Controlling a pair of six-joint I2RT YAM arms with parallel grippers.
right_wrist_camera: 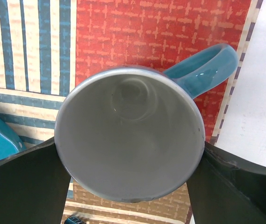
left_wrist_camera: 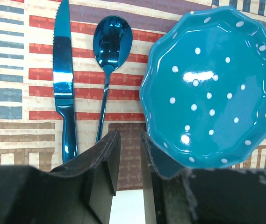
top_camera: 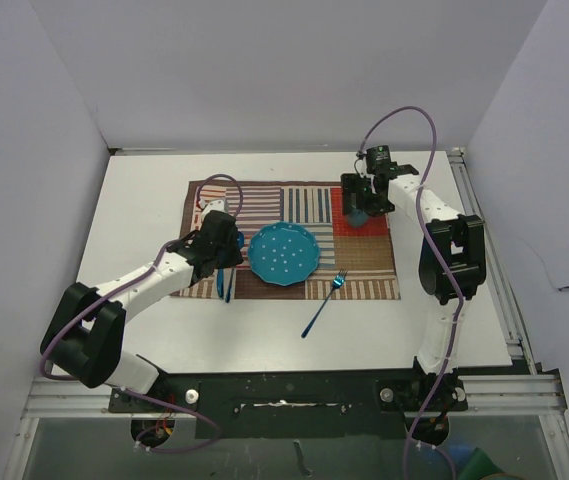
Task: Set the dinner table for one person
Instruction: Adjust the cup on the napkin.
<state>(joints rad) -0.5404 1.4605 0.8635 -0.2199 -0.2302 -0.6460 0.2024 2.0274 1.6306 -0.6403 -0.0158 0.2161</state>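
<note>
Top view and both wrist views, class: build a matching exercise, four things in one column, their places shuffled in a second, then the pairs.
Things
1. teal scalloped plate with white dots
2. shiny blue metal fork
3. teal ceramic mug, grey inside
4. shiny blue serrated knife

Places
A. on the red patch of the striped patchwork cloth mat
B. handle off the mat, on the white table
C. middle of the mat
D. beside the shiny blue spoon, on its side away from the plate

Pairs: 1-C, 2-B, 3-A, 4-D

We count one plate (top_camera: 283, 253), one knife (left_wrist_camera: 63, 79), one spoon (left_wrist_camera: 110, 51), one fork (top_camera: 324, 303), one mug (right_wrist_camera: 129, 140) and one mat (top_camera: 364, 275).
</note>
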